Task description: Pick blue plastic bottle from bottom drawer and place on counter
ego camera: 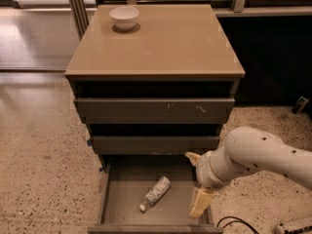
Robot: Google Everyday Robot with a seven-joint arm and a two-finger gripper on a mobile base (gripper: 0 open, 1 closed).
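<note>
The blue plastic bottle (155, 193) lies on its side on the floor of the open bottom drawer (122, 204), cap toward the front left. My gripper (197, 184) hangs over the drawer's right side, to the right of the bottle and apart from it. Its two cream fingers are spread, one (192, 158) near the drawer's back, one (200, 202) near the front, with nothing between them. The white arm reaches in from the right. The tan counter (165, 43) tops the cabinet above.
A white bowl (124, 18) stands at the counter's back left. Two shallower drawers (153, 111) above the bottom one are partly pulled out. Speckled floor surrounds the cabinet. A black cable (234, 223) lies on the floor at lower right.
</note>
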